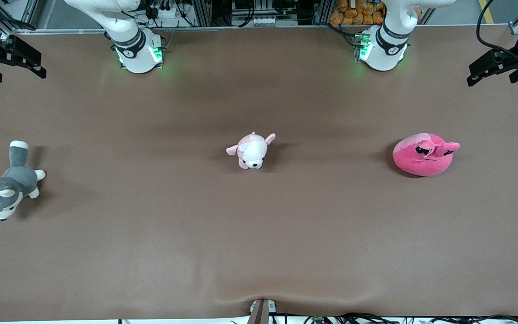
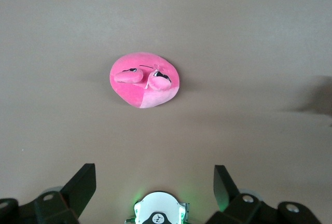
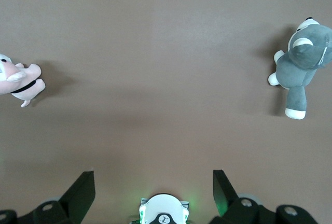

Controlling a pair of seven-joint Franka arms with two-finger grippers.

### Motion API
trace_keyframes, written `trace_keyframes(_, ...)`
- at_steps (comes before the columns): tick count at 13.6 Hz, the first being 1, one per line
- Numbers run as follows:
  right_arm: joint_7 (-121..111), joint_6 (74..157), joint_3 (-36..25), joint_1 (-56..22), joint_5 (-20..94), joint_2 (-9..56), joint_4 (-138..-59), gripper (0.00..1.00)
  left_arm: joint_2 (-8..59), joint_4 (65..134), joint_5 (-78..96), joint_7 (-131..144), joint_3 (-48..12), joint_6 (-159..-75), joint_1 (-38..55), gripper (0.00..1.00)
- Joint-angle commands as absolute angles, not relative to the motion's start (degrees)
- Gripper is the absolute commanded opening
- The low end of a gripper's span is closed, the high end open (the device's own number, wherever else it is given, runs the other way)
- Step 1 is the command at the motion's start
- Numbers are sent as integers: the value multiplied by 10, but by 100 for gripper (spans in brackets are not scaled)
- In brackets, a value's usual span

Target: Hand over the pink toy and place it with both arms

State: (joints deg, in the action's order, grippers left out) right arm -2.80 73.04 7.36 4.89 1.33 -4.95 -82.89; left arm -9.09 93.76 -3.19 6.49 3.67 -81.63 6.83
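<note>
Pink toy sits on desk, well apart from left gripper; both jaws wide open, empty. Right gripper waits. Descend centered, pinch plush body deep.

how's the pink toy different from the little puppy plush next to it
The pink toy is a hot-pink round blob; the puppy plush is pale pink and white with legs and ears. The pink toy is larger. It lies toward the left arm's end, the puppy plush mid-table. Both rest untouched on the table.
</note>
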Motion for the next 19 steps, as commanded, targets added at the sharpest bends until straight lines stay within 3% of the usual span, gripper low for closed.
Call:
trace_keyframes(1,-33,740,76,50,15,-69,-850,100,-85,922,-26,52,37,-801,65,100)
trace_keyframes(6,-33,740,75,54,15,-68,-849,100,-62,889,-25,62,36,-801,64,100)
trace_keyframes(19,-33,739,73,56,14,-67,-848,100,-61,892,-24,96,32,-801,73,100)
